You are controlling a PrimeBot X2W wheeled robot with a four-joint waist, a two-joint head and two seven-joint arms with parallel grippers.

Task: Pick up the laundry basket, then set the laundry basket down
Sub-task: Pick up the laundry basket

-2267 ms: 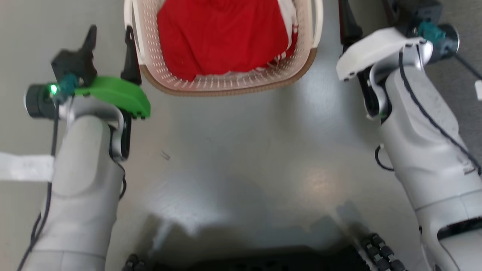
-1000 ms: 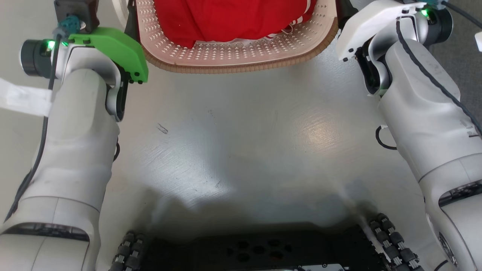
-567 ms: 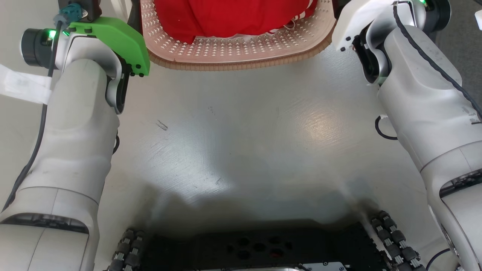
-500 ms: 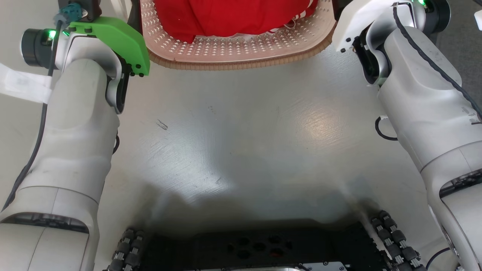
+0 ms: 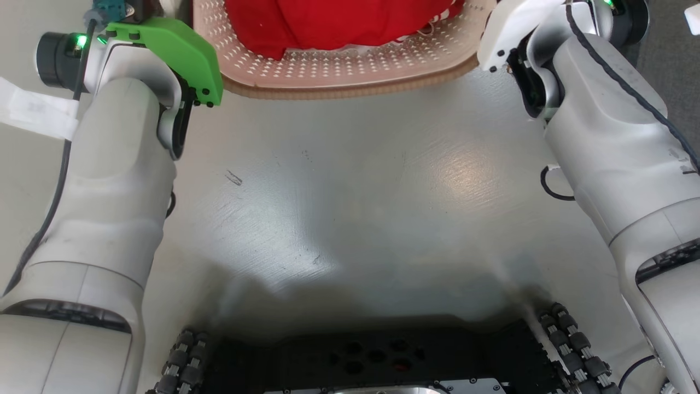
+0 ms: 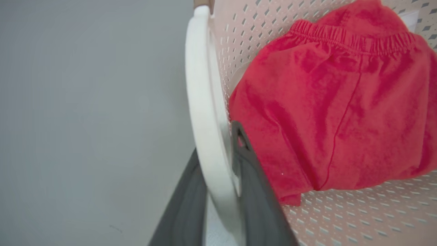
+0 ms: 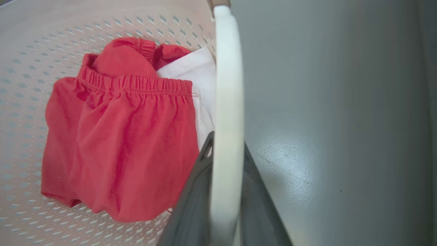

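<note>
The laundry basket (image 5: 350, 71), cream and perforated with a brown rim, lies at the top of the head view between my two forearms. It holds a red garment (image 6: 334, 112) and a white cloth (image 7: 194, 75). In the left wrist view my left gripper (image 6: 220, 194) is shut on the basket's white left handle (image 6: 203, 102), one dark finger on each side. In the right wrist view my right gripper (image 7: 225, 205) is shut on the white right handle (image 7: 227, 102) in the same way. I cannot tell whether the basket rests on the floor.
A pale grey floor (image 5: 355, 191) stretches between the basket and my dark wheeled base (image 5: 377, 361). A white strip of tape (image 5: 33, 112) lies at the left, and darker flooring (image 5: 675, 71) begins at the far right.
The grippers stood beside the basket 2.3 s ago; now each is shut on a handle. The camera has shifted. In the last half second the arms and basket edged slightly up the picture.
</note>
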